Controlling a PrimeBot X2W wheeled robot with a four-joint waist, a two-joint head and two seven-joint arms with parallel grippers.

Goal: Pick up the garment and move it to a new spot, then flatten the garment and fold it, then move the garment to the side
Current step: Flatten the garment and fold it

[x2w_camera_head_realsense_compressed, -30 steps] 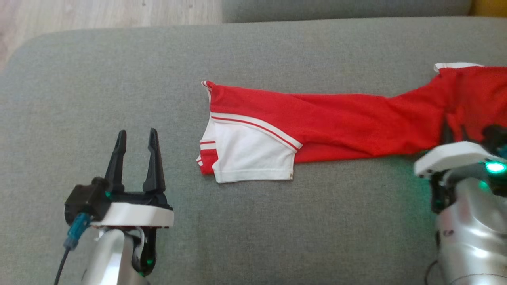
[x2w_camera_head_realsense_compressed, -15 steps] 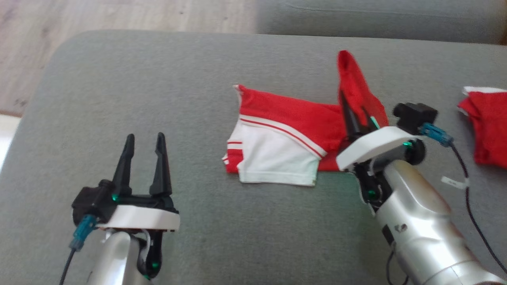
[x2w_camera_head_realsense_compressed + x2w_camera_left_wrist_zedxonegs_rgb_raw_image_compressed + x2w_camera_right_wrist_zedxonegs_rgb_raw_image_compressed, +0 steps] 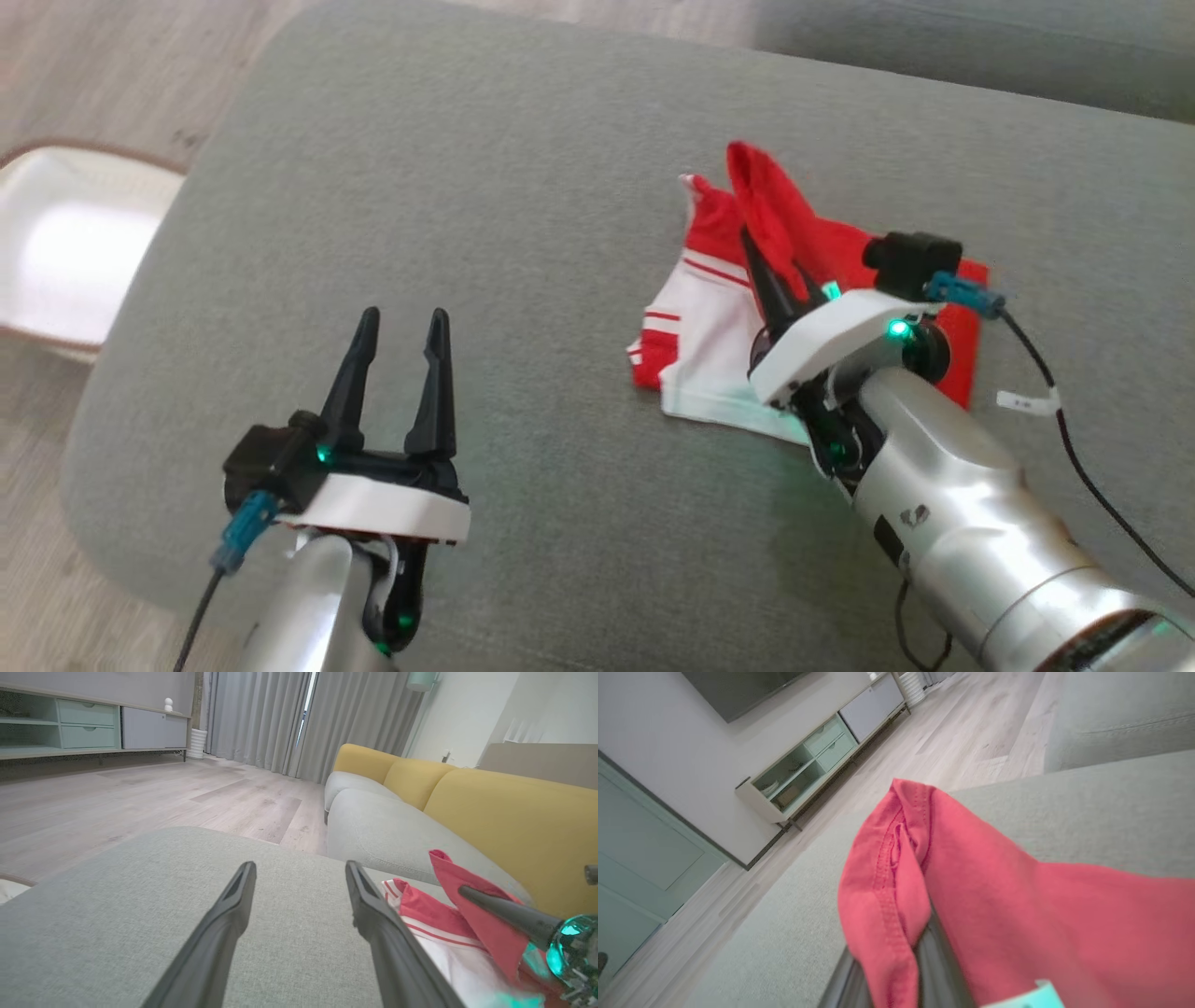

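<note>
Right claw (image 3: 773,261) of two long dark fingers pressed together on a raised red fold, left claw (image 3: 401,322) spread wide, broad grey fabric sofa cushion (image 3: 523,168) beneath both, crumpled red-and-white jersey garment (image 3: 695,327) lying on the cushion's right part, its pinched fold lifted clear

You have a grey upholstered cushion (image 3: 523,187) before you, and on it lies the red-and-white garment (image 3: 700,336) (one red edge raised clear), toward its right side.
</note>
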